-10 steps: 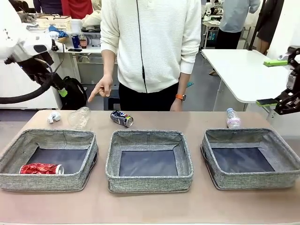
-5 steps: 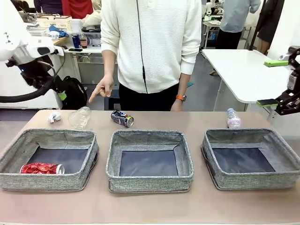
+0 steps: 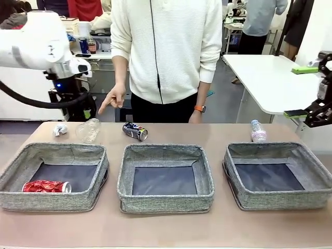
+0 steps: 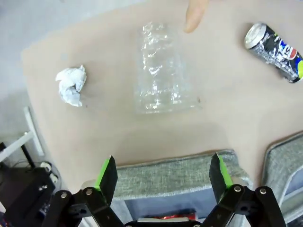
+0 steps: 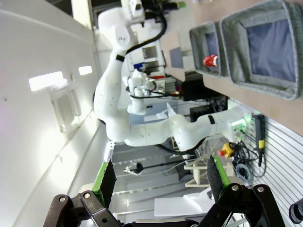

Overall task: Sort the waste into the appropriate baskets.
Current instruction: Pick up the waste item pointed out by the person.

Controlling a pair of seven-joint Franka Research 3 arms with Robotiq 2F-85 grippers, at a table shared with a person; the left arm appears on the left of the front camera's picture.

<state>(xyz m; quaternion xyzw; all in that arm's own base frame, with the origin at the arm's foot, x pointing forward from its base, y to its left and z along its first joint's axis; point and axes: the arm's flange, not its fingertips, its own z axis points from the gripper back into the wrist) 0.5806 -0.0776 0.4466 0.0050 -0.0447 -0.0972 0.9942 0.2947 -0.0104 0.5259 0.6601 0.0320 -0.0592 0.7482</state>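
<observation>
Three grey baskets stand in a row: left, middle, right. A dented red can lies in the left one. Behind them on the table lie a white paper wad, a clear plastic bottle, a dark blue can and a small pink-labelled bottle. My left gripper hangs open above the left basket's far rim, short of the clear bottle. My right gripper is open and empty, off the table's right side.
A person in a white sweater stands at the far side, one hand pointing down at the clear bottle; the fingertip shows just beyond it. A white side table stands at the back right.
My left arm has swung right and forward, now over the table's far left corner. The right arm, the waste and the person's hand have not moved.
</observation>
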